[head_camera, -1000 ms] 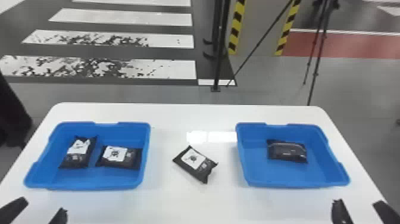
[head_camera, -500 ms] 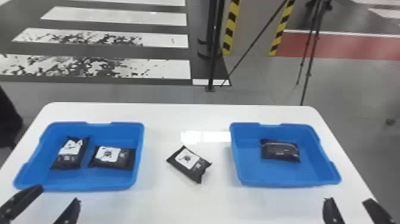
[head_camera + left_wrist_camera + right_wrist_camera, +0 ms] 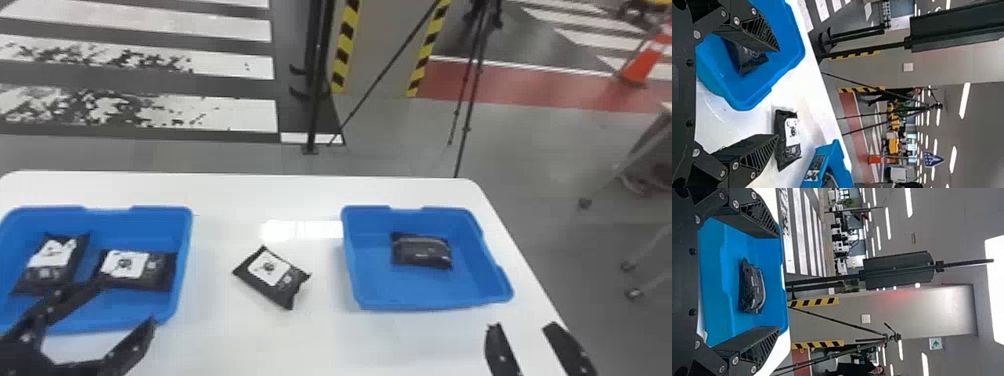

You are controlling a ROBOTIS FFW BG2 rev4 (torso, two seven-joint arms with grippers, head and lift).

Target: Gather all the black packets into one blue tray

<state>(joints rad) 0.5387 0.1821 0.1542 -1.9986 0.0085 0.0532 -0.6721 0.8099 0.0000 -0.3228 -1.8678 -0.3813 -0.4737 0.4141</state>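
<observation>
Two black packets (image 3: 127,265) noted in left tray (image 3: 150,217), one packet (image 3: 270,275) on table (image 3: 250,200), one packet (image 3: 422,251) in right tray (image 3: 400,295); left gripper (image 3: 126,304), right gripper (image 3: 522,327) observed wide open, empty.

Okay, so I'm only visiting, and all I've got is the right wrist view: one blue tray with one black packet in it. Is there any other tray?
Observer: Yes, the head view shows a second blue tray, over on the robot's left.
Operator: Oh! Is anything inside that one?
Observer: Two packets: one black packet and, beside it, another black packet.
Operator: And has any packet been left out of the trays?
Observer: One does lie outside them: a loose packet rests on the white table, between that tray and yours.
</observation>
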